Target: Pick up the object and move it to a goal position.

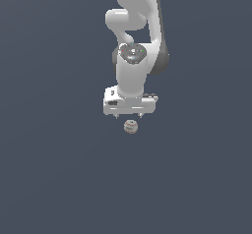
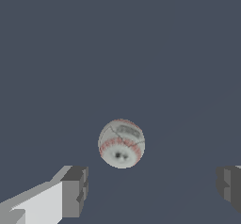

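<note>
The object is a tiny whitish-grey ball with reddish-brown stripes, lying on the flat dark grey surface just in front of the white arm's hand. In the wrist view the ball shows close up, lying ahead of the gap between the two fingers and touching neither. My gripper hangs just above and behind the ball, its short fingertips spread wide apart. It is open and holds nothing.
The white arm rises behind the gripper toward the top of the exterior view. Plain dark grey ground lies all around, with no other objects in sight.
</note>
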Tool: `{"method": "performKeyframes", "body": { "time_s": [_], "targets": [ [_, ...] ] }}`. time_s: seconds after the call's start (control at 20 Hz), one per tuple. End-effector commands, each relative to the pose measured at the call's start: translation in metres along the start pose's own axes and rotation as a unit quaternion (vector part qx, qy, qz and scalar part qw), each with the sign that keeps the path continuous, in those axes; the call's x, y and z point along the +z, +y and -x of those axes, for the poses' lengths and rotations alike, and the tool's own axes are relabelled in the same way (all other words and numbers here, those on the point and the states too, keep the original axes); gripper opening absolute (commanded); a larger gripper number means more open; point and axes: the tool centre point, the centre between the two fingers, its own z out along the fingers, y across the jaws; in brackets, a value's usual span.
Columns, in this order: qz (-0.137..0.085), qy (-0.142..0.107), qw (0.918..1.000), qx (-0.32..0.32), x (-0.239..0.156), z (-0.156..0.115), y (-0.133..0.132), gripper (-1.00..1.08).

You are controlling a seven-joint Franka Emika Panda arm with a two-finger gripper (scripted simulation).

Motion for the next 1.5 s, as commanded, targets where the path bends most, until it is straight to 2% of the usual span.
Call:
{"method": "performKeyframes", "body": {
  "time_s": [0.0, 0.45, 0.85, 1.2, 1.45],
  "targets": [
    [0.0, 0.0, 1.0, 0.0, 0.0, 0.0, 0.0, 1.0],
    [-0.012, -0.009, 0.9999, -0.004, 0.0, 0.002, -0.002, 1.0],
    [-0.011, -0.008, 0.9998, -0.016, 0.002, 0.002, -0.002, 1.0],
    [-0.01, -0.006, 0.998, -0.062, 0.008, 0.004, -0.003, 1.0],
    [-0.009, -0.004, 0.9933, -0.115, 0.016, 0.005, -0.004, 1.0]
  ]
}}
